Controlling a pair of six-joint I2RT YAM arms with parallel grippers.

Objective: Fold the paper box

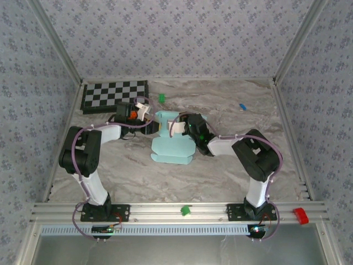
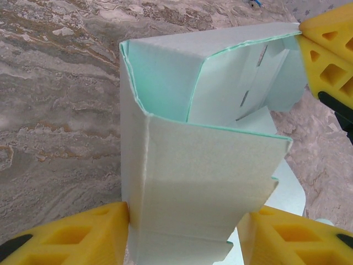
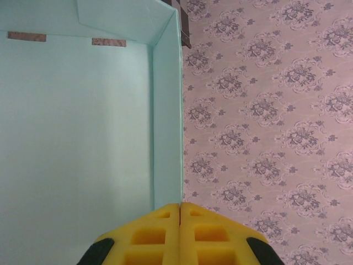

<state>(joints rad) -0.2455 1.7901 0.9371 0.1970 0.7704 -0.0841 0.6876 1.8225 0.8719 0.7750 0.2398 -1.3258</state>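
Observation:
The paper box is pale light-blue card, partly folded, lying at the table's middle with walls raised at its far end. In the left wrist view a folded corner of the box stands between my left gripper's yellow fingers, and both touch its sides. My left gripper is shut on that end. My right gripper is shut on the thin upright side wall of the box, its pads pressed together over the edge. Both right fingers show at the box's far corner.
A black-and-white checkerboard lies at the back left. A small green piece and a blue piece sit behind the box. On the front rail are a green clip and a red block. Patterned walls enclose the table.

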